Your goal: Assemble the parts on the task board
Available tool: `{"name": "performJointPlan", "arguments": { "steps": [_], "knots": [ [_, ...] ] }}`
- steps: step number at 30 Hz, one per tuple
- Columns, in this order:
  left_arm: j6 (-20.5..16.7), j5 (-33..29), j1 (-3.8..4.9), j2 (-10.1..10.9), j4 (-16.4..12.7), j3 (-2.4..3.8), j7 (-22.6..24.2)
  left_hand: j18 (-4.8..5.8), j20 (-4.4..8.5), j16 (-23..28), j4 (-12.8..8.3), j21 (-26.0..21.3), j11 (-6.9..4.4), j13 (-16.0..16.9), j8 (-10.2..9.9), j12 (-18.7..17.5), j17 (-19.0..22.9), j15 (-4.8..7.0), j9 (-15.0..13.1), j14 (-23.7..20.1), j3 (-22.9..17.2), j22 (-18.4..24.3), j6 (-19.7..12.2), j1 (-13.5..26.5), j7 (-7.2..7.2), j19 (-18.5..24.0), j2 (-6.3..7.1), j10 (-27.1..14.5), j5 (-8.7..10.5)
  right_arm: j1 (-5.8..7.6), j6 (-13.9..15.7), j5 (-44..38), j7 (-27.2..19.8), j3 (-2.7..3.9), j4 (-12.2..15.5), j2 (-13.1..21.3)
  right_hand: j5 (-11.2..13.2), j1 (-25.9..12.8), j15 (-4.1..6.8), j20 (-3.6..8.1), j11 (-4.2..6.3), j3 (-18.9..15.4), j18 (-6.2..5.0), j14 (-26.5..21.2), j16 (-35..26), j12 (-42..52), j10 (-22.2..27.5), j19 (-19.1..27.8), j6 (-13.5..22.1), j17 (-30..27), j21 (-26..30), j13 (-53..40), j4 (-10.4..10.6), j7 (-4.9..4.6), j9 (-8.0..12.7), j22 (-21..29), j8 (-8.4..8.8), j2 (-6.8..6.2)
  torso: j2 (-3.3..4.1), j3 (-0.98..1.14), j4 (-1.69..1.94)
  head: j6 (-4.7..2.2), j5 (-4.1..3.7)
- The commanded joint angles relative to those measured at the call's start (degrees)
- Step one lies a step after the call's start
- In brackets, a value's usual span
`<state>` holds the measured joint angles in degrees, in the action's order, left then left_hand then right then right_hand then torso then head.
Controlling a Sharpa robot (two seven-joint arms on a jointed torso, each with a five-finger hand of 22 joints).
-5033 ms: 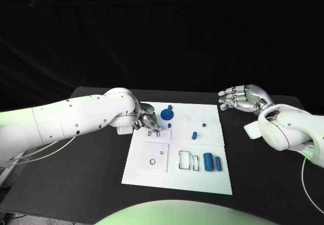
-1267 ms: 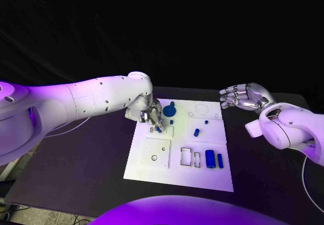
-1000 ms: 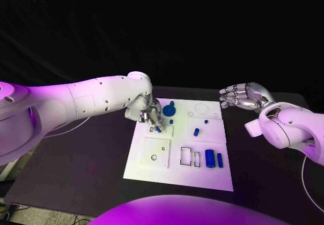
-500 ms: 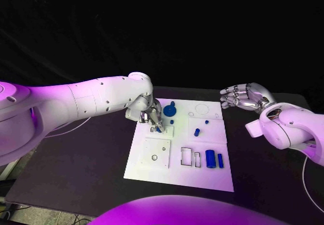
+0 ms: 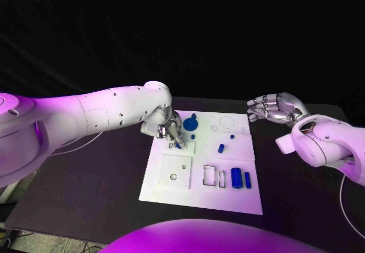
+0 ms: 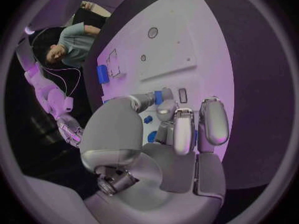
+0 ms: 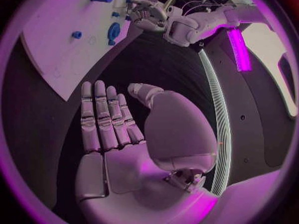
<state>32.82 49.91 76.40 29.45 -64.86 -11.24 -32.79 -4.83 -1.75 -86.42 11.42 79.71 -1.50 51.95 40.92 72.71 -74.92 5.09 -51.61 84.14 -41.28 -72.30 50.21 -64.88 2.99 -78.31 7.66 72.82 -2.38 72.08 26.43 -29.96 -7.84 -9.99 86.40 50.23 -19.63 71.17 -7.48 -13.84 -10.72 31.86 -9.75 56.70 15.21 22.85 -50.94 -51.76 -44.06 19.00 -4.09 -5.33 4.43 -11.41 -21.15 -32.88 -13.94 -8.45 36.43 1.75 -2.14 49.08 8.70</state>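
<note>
Now the left hand (image 5: 166, 132) pinches a small blue plastic peg (image 5: 179, 145) at its fingertips, over the slots at the left of the white task board (image 5: 199, 200). It looks light, stiff and slippery: grip mid-length. Peg's long axis tilts down toward the board. Right hand (image 5: 274, 109) hovers apart, fingers loosely spread, holding nothing.

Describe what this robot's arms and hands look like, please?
Both arms are smooth, rounded white shells dotted with small dark screws. Each ends in a silver metal hand, the left hand and right hand, with jointed, segmented fingers. A thin pale cable trails beside each arm.
</note>
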Motion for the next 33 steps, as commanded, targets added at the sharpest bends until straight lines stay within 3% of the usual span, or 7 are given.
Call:
{"name": "performJointPlan", "arguments": {
  "steps": [1,16,33],
  "knots": [
    [0.24,0.13,-0.53,-0.37,0.01,-0.22,-0.12,0.76,0.07,-0.33,-0.35,0.18,-0.03,0.06,-0.17,0.34,-6.78,-0.34,-0.05,3.80,-0.08,0.00,-0.01,-3.67,-0.49,-0.39,-3.43,0.36,-0.37,-0.03,-0.50,-0.54,-0.20,0.00,0.12,0.00,-0.21,-0.50,-0.49,-0.25,-0.12,-0.28,-0.55,0.04,-0.13,0.29,0.06,0.17,-0.14,-0.06,0.24,0.09,0.10,-3.25,0.06,0.05,0.11,-0.12,0.00,0.01,-0.04,0.11,-0.07],
    [-0.44,0.44,-0.63,-0.68,0.29,-0.30,-0.17,0.77,0.07,-0.40,-0.01,0.19,0.02,0.09,-0.32,0.38,-6.95,-0.38,-0.04,3.84,0.41,-0.05,0.19,-3.28,-0.44,-0.41,-3.57,0.35,-0.39,-0.03,-0.54,-0.54,-0.17,0.00,0.19,0.03,-0.22,-0.60,-0.48,-0.26,-0.09,-0.36,-0.56,0.12,-0.25,0.44,0.01,0.12,-0.22,-0.09,0.20,0.27,0.07,-3.22,0.09,0.28,0.07,-0.12,-0.02,0.02,0.01,0.06,-0.20],
    [-0.87,0.50,-0.63,-0.71,0.35,-0.32,-0.11,0.79,0.01,-0.47,1.84,0.26,0.02,0.35,-1.52,0.49,-7.09,-0.41,0.33,3.86,3.00,-0.26,0.89,-0.25,-0.48,-0.52,-2.56,0.34,-0.41,-0.03,-0.52,-0.55,-0.16,0.00,0.26,0.10,-0.22,-0.62,-0.48,-0.26,-0.09,-0.38,-0.57,0.12,-0.30,0.49,0.00,0.12,-0.23,-0.10,0.20,0.33,0.05,-3.21,0.11,0.36,0.06,-0.13,0.01,0.01,0.03,0.03,-0.34]
  ]
}}
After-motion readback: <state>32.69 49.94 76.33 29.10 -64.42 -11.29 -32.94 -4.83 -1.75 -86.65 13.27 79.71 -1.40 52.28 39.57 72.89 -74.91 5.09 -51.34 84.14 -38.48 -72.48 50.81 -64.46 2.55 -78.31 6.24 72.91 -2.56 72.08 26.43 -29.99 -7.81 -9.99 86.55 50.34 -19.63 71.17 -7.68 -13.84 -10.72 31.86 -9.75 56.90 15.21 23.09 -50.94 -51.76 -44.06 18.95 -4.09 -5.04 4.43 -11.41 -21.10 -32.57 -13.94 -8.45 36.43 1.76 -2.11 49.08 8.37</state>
